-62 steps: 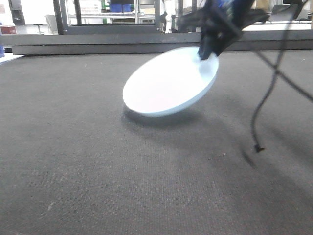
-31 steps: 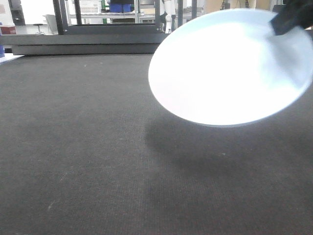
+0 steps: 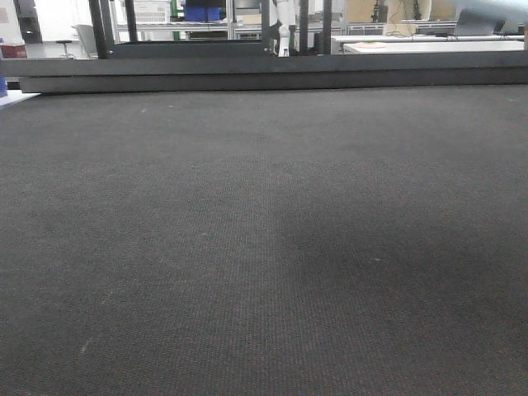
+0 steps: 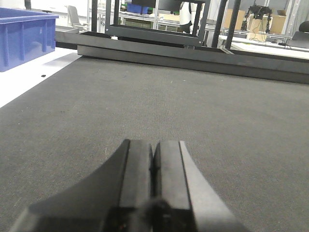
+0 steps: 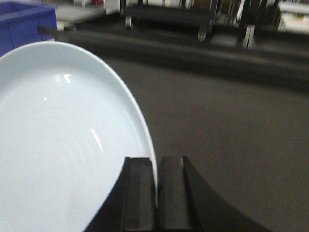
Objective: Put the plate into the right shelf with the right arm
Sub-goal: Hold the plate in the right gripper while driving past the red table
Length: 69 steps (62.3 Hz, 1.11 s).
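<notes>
Front view: even, diffuse light on the dark worktop. One soft, broad shadow lies right of centre. The background beyond the far edge is bright and washed out at top left.

Left wrist view: well lit and sharp at mid-distance. The left tool, close to the lens, is soft.

Right wrist view: dimmer and blurred throughout. The plate shows small glints and a pale sheen. The right tool reads nearly black.

My left gripper sits at the bottom centre of its wrist view, both fingers pressed flat against each other. My right gripper, also bottom centre, pinches the rim of the plate between its fingers.
</notes>
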Each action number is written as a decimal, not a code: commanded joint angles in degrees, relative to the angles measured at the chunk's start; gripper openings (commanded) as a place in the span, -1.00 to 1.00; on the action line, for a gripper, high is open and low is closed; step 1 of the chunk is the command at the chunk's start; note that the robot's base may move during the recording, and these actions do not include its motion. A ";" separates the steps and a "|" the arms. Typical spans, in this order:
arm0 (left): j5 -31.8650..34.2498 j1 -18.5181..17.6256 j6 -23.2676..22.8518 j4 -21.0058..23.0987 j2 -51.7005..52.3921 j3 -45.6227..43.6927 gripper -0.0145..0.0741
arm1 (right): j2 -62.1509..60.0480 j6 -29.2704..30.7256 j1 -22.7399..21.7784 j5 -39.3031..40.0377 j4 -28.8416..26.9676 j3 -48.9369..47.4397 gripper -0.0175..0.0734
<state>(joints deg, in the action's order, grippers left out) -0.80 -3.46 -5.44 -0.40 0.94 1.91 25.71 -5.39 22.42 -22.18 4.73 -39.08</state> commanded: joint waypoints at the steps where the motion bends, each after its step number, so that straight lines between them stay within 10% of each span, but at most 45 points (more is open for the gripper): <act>1: 5.18 0.11 -0.34 -0.01 0.62 0.54 -0.78 | -3.08 0.31 -0.11 5.06 0.69 -2.84 -0.50; 69: 5.18 0.11 -0.34 -0.01 0.62 0.54 -0.78 | -9.00 0.31 -0.11 6.10 0.69 -4.30 -0.50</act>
<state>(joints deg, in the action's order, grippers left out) -0.80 -3.46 -5.44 -0.40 0.94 1.91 16.08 -5.28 22.42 -21.34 4.77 -41.52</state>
